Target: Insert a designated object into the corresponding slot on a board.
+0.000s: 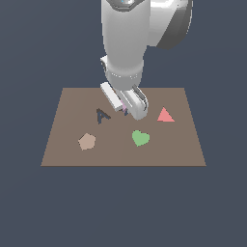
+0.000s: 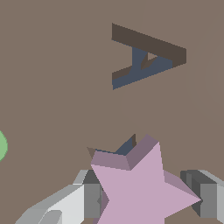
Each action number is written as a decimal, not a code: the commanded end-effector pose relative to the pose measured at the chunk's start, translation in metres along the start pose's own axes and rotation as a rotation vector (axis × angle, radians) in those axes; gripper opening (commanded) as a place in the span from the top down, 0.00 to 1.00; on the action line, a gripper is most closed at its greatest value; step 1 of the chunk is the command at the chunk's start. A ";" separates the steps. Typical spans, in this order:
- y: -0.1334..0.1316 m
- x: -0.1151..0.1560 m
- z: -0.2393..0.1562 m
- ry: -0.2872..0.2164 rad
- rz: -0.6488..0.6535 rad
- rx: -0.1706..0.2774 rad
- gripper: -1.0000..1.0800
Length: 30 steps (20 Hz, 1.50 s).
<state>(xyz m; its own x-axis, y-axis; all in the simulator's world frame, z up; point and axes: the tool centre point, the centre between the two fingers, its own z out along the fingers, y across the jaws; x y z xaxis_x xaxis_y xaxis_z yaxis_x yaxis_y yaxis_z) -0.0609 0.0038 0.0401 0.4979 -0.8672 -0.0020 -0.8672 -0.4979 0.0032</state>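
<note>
The lilac-pink star block (image 2: 142,188) sits between my two fingers, held just over the brown board (image 2: 57,78). My gripper (image 2: 144,197) is shut on it. A sliver of the dark navy star slot (image 2: 121,148) shows right past the star's edge; the rest is hidden under the block. In the exterior view my gripper (image 1: 126,108) is low over the middle of the board (image 1: 72,101), and only a speck of the star (image 1: 125,110) shows between the fingers. A small dark bit of the slot shows there.
A dark letter-A cutout (image 1: 102,116) (image 2: 146,57) lies just to the exterior view's left of my gripper. A tan pentagon (image 1: 87,141), a green heart (image 1: 140,138) and a red triangle (image 1: 165,115) lie on the board.
</note>
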 end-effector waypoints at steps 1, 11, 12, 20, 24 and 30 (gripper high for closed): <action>-0.005 -0.002 0.000 0.000 0.024 0.000 1.00; -0.009 -0.003 -0.001 0.000 0.042 0.000 1.00; -0.008 -0.003 0.000 0.000 0.040 0.000 1.00; -0.008 -0.003 0.008 -0.001 0.039 -0.001 1.00; -0.008 -0.003 0.009 -0.001 0.039 -0.001 0.04; -0.008 -0.003 0.009 -0.001 0.039 -0.001 0.04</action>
<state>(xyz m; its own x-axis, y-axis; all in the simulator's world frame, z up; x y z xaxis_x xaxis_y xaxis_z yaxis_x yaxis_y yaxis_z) -0.0555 0.0101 0.0306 0.4641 -0.8858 -0.0028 -0.8858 -0.4641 0.0041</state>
